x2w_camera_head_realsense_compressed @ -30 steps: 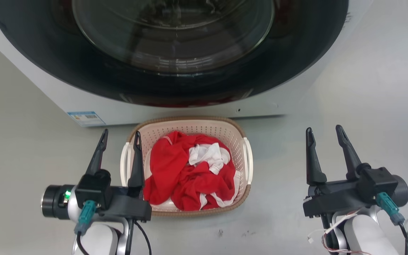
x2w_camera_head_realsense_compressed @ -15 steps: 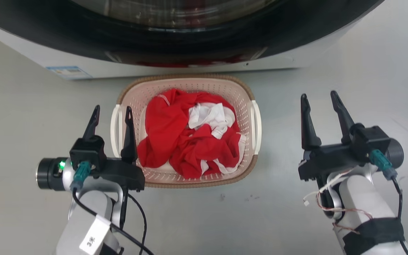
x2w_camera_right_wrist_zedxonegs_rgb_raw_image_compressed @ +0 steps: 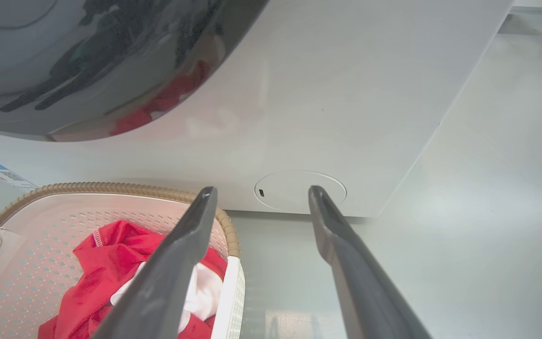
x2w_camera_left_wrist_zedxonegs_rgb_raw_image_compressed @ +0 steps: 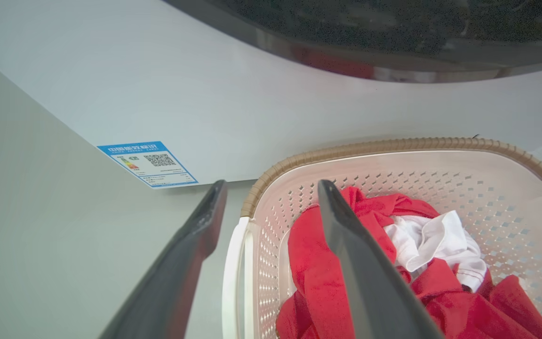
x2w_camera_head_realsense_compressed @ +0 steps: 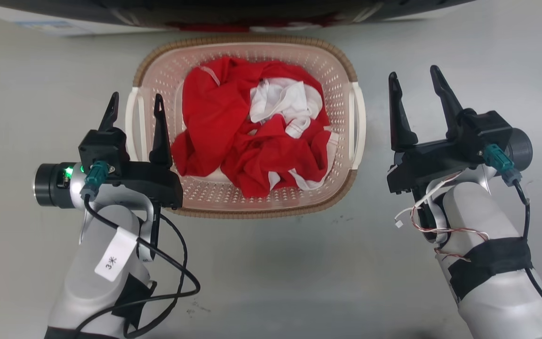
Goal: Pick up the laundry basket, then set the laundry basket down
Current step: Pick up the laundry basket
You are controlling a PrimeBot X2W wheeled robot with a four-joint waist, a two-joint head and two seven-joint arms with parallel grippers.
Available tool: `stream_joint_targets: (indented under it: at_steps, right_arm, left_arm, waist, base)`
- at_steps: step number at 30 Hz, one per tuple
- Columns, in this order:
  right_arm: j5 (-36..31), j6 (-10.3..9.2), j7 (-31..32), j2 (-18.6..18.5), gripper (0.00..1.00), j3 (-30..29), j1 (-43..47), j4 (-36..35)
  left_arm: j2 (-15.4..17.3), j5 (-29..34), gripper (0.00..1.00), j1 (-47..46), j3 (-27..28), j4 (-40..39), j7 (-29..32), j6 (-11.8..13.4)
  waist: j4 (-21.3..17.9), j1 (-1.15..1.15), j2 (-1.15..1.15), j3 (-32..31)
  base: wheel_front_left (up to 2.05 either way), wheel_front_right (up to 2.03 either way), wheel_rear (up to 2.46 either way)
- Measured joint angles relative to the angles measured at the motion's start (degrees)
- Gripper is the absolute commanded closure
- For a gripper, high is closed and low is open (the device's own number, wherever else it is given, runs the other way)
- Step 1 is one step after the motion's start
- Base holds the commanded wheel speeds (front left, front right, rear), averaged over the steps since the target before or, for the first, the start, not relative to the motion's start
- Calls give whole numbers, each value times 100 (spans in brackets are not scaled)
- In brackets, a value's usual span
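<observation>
Head view: the laundry basket (x2w_camera_head_realsense_compressed: 247,213) stands on the grey floor (x2w_camera_head_realsense_compressed: 275,273), its far rim just short of the washing machine (x2w_camera_left_wrist_zedxonegs_rgb_raw_image_compressed: 252,94) front. Contents: a crumpled red garment (x2w_camera_head_realsense_compressed: 214,113) filling most of the basket, with a white garment (x2w_camera_head_realsense_compressed: 280,99) bunched on top toward the far right of the basket's middle. White trim shows along the red cloth's near-right edge. Perforated cream wall and floor are bare along the basket's near side and in its corners. The left gripper (x2w_camera_head_realsense_compressed: 135,96) is at the basket's left side with its jaws spread wide. Its outer finger is outside the basket and its inner finger is over the inside of the left wall, so the white left handle (x2w_camera_head_realsense_compressed: 132,117) lies between them. Contact with the handle: cannot tell. Left wrist view confirms this: handle and rim sit in the gap between the two dark fingers, red cloth just beyond the inner one. The right gripper (x2w_camera_head_realsense_compressed: 413,72) is to the right of the basket, jaws also spread wide and holding nothing, near the white right handle (x2w_camera_head_realsense_compressed: 359,127) but apart from it. A blue label (x2w_camera_left_wrist_zedxonegs_rgb_raw_image_compressed: 147,163) sits on the machine front, beyond the basket's far-left corner.
</observation>
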Motion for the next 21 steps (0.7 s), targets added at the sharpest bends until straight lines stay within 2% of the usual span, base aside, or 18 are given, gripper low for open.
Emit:
stream_joint_targets:
  at_steps: [9, 21]
  right_arm:
    - [202, -2, 0, -4, 0, 330, -354, 349]
    - [658, -119, 0, -13, 0, 946, -632, 539]
  left_arm:
    - [60, 0, 0, -319, 73, 582, -9, 0]
    - [91, 1, 0, -661, 149, 1190, -55, 8]
  waist:
    - [33, 0, 0, 597]
    - [85, -1, -1, 859]
  base:
    - [0, 0, 0]
    - [0, 0, 0]
